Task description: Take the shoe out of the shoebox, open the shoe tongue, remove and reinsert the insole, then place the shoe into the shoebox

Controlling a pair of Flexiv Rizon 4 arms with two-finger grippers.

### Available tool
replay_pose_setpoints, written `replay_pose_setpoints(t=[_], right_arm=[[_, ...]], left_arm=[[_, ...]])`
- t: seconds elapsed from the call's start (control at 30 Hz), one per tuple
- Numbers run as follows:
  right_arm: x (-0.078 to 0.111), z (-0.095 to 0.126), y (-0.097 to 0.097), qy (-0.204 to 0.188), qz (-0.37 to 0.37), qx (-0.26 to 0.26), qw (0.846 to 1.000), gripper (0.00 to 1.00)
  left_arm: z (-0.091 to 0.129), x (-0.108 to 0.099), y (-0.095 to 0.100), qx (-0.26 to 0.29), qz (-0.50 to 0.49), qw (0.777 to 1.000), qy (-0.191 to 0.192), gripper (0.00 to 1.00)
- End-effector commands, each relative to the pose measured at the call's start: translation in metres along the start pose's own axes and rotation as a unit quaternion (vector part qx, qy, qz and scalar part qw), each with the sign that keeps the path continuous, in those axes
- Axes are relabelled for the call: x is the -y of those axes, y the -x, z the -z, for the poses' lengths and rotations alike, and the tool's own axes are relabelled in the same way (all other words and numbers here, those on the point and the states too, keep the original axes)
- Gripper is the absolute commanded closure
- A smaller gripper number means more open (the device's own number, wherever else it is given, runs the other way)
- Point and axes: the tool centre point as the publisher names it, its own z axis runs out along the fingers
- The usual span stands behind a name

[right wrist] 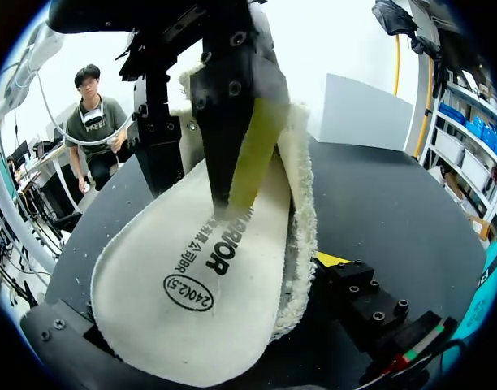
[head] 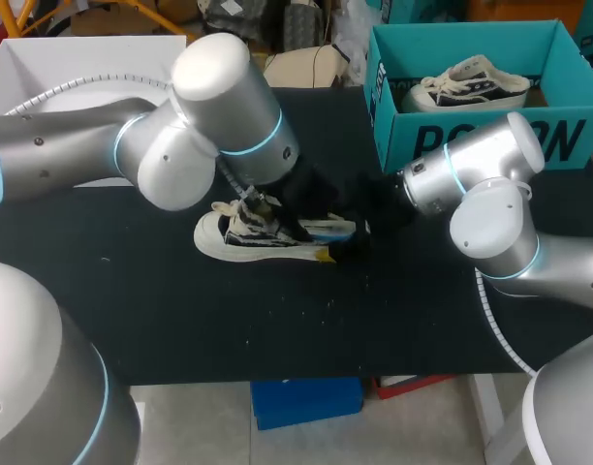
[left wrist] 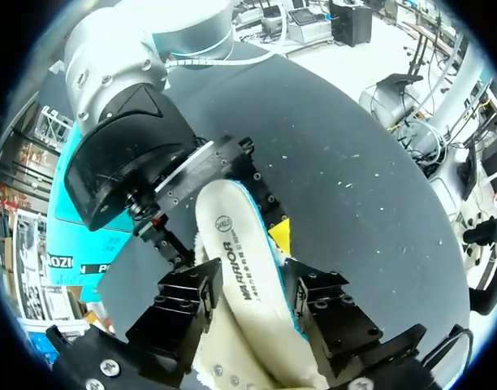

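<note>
A black-and-white shoe (head: 248, 237) stands on its sole on the black table. Its cream insole (head: 327, 231) sticks out of it toward the heel. My left gripper (head: 250, 205) hangs over the shoe, open. In the left wrist view the insole (left wrist: 232, 244) runs up between the spread fingers of my left gripper (left wrist: 252, 296), out of the shoe (left wrist: 224, 370). My right gripper (head: 340, 242) is at the heel end, open. In its view the insole's (right wrist: 192, 268) printed heel end lies across my right gripper (right wrist: 208, 325), and a left finger (right wrist: 252, 138) rests on the insole's face.
The teal shoebox (head: 471, 136) stands at the table's back right, with a second shoe (head: 466, 87) in it. It also shows behind my right arm as the shoebox (left wrist: 62, 227). A white box (head: 45, 68) is at the back left. Bare black table lies in front of the shoe.
</note>
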Motion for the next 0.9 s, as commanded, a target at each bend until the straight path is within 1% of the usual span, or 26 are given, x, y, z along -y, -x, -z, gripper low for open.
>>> replay_pose_setpoints(t=[0.03, 0.1, 0.23, 0.3, 0.4, 0.5, 0.57, 0.63, 0.67, 0.77, 0.9], right_arm=[[0.002, -0.002, 0.0, 0.0, -0.001, 0.0, 1.0, 1.0], [0.002, -0.002, 0.0, 0.0, -0.001, 0.0, 1.0, 1.0], [0.002, -0.002, 0.0, 0.0, -0.001, 0.0, 1.0, 1.0], [0.002, -0.002, 0.0, 0.0, -0.001, 0.0, 1.0, 1.0], [0.002, -0.002, 0.0, 0.0, -0.001, 0.0, 1.0, 1.0], [0.002, -0.002, 0.0, 0.0, -0.001, 0.0, 1.0, 1.0], [0.002, -0.002, 0.0, 0.0, -0.001, 0.0, 1.0, 1.0], [0.002, -0.002, 0.0, 0.0, -0.001, 0.0, 1.0, 1.0], [0.002, -0.002, 0.0, 0.0, -0.001, 0.0, 1.0, 1.0], [0.002, -0.002, 0.0, 0.0, -0.001, 0.0, 1.0, 1.0], [0.002, -0.002, 0.0, 0.0, -0.001, 0.0, 1.0, 1.0]], left_arm=[[-0.011, 0.007, 0.005, 0.007, 0.005, 1.0, 0.006, 0.57], [-0.013, 0.008, 0.006, 0.009, 0.01, 1.0, 0.005, 0.56], [-0.016, 0.008, 0.01, 0.02, 0.025, 0.999, 0.011, 0.56], [-0.016, 0.008, 0.012, 0.024, 0.028, 0.999, 0.009, 0.56], [-0.016, 0.008, 0.015, 0.031, 0.038, 0.999, 0.02, 0.59], [-0.017, 0.007, 0.017, 0.036, 0.052, 0.998, 0.022, 0.68], [-0.017, 0.006, 0.017, 0.04, 0.059, 0.997, 0.023, 0.77], [-0.017, 0.006, 0.017, 0.043, 0.064, 0.997, 0.027, 0.91], [-0.016, 0.006, 0.017, 0.047, 0.067, 0.996, 0.029, 1.0], [-0.015, 0.005, 0.016, 0.056, 0.077, 0.995, 0.042, 1.0], [-0.014, 0.003, 0.016, 0.06, 0.084, 0.994, 0.042, 1.0]])
